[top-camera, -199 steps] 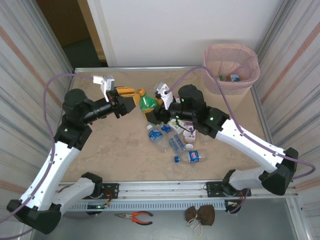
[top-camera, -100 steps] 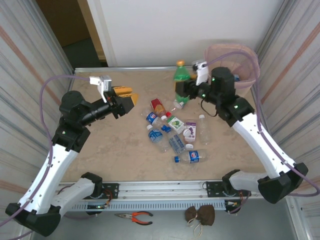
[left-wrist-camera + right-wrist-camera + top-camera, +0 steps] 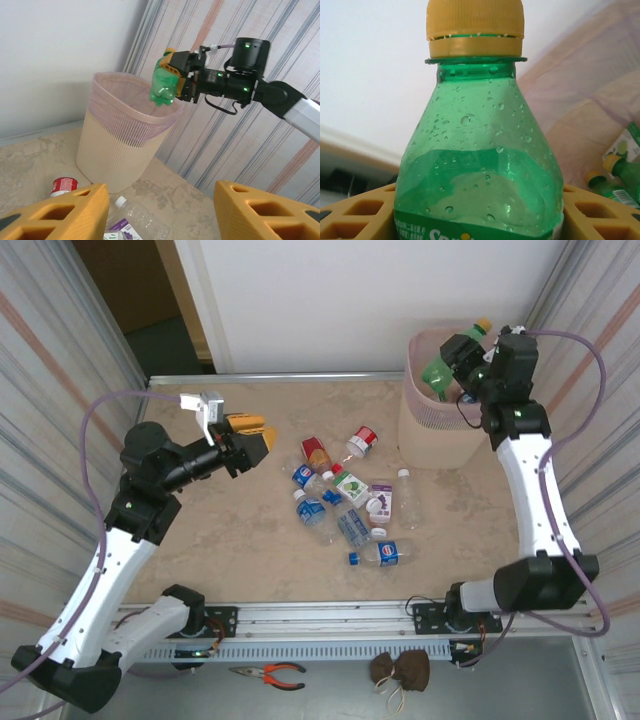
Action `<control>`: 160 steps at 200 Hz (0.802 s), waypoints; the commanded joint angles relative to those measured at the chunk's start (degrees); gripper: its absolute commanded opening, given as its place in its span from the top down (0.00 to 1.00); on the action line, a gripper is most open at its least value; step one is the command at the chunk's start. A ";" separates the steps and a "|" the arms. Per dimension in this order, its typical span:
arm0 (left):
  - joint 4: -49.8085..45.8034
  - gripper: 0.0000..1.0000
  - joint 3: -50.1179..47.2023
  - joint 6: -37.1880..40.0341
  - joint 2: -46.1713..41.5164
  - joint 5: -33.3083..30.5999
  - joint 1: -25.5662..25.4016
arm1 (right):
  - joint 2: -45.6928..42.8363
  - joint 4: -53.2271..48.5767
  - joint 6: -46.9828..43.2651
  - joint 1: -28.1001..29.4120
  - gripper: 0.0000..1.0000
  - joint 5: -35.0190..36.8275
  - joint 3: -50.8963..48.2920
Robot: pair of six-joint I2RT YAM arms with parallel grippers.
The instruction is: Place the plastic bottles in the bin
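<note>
Two grippers: the left gripper (image 3: 252, 436) hovers over the far-left part of the table (image 3: 230, 530), jaws apart with nothing between them; the right gripper (image 3: 455, 360) is clamped on a green bottle (image 3: 436, 377).
Green bottle: yellow cap, droplets inside the neck, held tilted in the air just above the bin's opening, by its left rim.
Bin (image 3: 430, 435): upright in the far right corner, pink mesh rim over a beige ribbed body; more green bottles with yellow caps (image 3: 620, 172) lie inside.
Loose bottles: a cluster lies mid-table, left of the bin; the clear white-capped bottle (image 3: 362, 440) is nearest the bin, and a clear blue-capped bottle (image 3: 385, 553) lies nearest the arm bases.
</note>
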 commanded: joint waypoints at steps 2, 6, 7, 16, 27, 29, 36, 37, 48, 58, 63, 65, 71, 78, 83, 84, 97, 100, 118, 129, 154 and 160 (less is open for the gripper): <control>0.71 0.43 -0.85 -0.49 -1.34 -0.87 -0.44 | 5.25 -3.72 14.30 -0.48 0.56 8.53 6.21; 0.69 0.43 -0.97 -0.59 -1.44 -0.88 -0.44 | 6.18 -4.89 15.62 -0.52 0.56 9.87 7.46; 0.70 0.43 -0.98 -0.59 -1.52 -0.88 -0.44 | 6.47 -5.11 15.94 -0.54 0.55 10.14 7.75; 0.66 0.43 -1.07 -0.68 -1.74 -1.07 -0.44 | 8.39 -6.65 19.40 -0.62 0.55 11.89 9.82; 0.64 0.43 -1.41 -0.83 -1.93 -1.21 -0.46 | 11.17 -8.92 23.91 -0.60 0.54 14.80 11.95; 0.62 0.43 -1.55 -0.84 -1.98 -1.29 -0.44 | 11.58 -9.25 24.66 -0.61 0.54 15.07 12.27; 0.64 0.43 -1.73 -0.84 -2.14 -1.48 -0.44 | 13.01 -10.55 27.15 -0.55 0.54 16.51 13.42; 0.63 0.42 -1.75 -0.84 -2.17 -1.53 -0.44 | 13.27 -10.70 27.51 -0.55 0.53 16.71 13.54; 0.64 0.42 -2.12 -1.08 -2.37 -1.65 -0.44 | 15.13 -11.66 31.18 -0.44 0.53 18.35 14.39; 0.71 0.42 -2.45 -1.21 -2.51 -1.83 -0.43 | 17.04 -11.94 34.52 -0.35 0.53 19.75 15.06; 0.73 0.43 -2.67 -1.28 -2.60 -1.92 -0.37 | 17.90 -12.15 35.87 -0.27 0.53 20.35 15.51; 0.71 0.42 -2.75 -1.32 -2.61 -1.93 -0.42 | 18.27 -12.21 36.42 -0.22 0.53 20.59 15.64; 0.73 0.42 -2.91 -1.51 -2.73 -2.02 -0.44 | 19.15 -12.34 37.75 -0.12 0.52 20.96 16.12; 0.72 0.43 -3.06 -1.54 -2.81 -2.10 -0.48 | 20.39 -12.35 39.22 -0.03 0.52 21.09 16.80; 0.70 0.42 -3.18 -1.65 -2.89 -2.15 -0.44 | 21.27 -12.35 39.94 0.04 0.52 21.39 17.39; 0.70 0.42 -3.22 -1.64 -2.90 -2.13 -0.44 | 21.44 -12.40 40.06 0.05 0.52 21.48 17.50; 0.63 0.42 -3.60 -1.75 -3.13 -2.43 -0.44 | 23.53 -12.70 41.93 0.42 0.51 22.52 18.06; 0.60 0.42 -3.70 -1.72 -3.21 -2.50 -0.46 | 23.86 -12.65 42.61 0.55 0.51 22.54 19.05; 0.22 0.41 -3.89 -1.64 -3.34 -2.71 -0.44 | 26.49 -12.00 44.98 0.81 0.51 22.32 20.59; 0.09 0.41 -4.04 -1.72 -3.43 -2.78 -0.46 | 28.14 -11.78 45.46 0.84 0.50 22.13 21.69; 0.46 0.41 -4.63 -2.16 -3.47 -2.90 -0.44 | 31.89 -12.36 47.47 0.77 0.48 21.20 24.62; 0.52 0.41 -4.81 -2.31 -3.43 -2.90 -0.44 | 32.61 -12.35 48.25 0.84 0.47 20.89 24.85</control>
